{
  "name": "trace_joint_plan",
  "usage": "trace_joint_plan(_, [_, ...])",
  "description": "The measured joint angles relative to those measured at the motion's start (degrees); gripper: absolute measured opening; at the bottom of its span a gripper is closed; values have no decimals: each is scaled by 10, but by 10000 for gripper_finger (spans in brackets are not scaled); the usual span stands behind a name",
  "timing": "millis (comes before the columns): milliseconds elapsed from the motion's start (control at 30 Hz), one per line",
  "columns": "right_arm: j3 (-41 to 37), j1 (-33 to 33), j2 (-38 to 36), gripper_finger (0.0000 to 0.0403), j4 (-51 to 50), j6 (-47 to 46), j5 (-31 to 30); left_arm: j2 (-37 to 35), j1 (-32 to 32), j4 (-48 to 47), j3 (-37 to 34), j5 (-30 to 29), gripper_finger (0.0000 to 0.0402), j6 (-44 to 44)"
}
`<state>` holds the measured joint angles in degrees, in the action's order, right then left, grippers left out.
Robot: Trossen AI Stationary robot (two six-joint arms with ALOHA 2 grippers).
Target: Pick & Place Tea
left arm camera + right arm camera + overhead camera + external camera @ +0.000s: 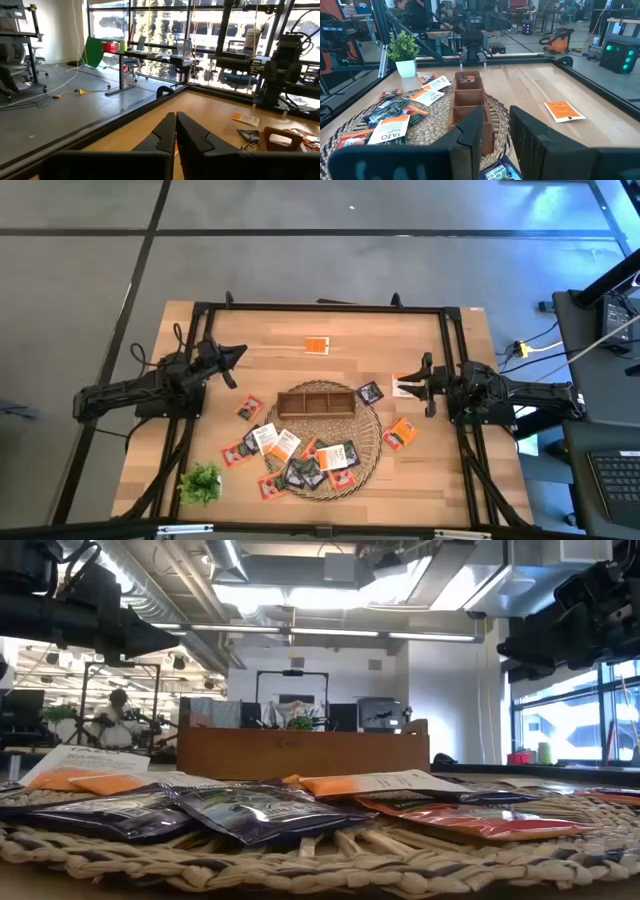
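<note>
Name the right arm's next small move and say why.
Probably lower the right gripper onto the dark sachet just below its open fingers: the gripper holds nothing, and the tray just beyond has room.

The tray [316,401] is set on the mat [368,448], sachets [300,460] heaped in front, the plant [201,482] left.

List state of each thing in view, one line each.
left gripper: shut, empty, raised over the table's left side.
right gripper: open, empty, raised at the tray's right end.
wooden tray: upright on the wicker mat; all its compartments empty.
tea sachets: lying flat, scattered on mat and table.
plant sprig: upright.
</note>
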<state>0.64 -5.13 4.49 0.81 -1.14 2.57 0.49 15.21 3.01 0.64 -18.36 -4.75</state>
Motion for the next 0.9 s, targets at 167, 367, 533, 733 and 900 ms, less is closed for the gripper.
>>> trace_joint_plan(167, [0,0,0,97,0,0,0,0,0,0,0,0,11,0])
trace_joint_plan(367, [0,0,0,97,0,0,0,0,0,0,0,0,8,0])
trace_joint_plan(533, [0,0,0,97,0,0,0,0,0,0,0,0,12,0])
trace_joint_plan(733, [0,0,0,97,0,1,0,0,0,0,0,0,9,0])
trace_joint_plan(900, [0,0,0,97,0,1,0,0,0,0,0,0,9,0])
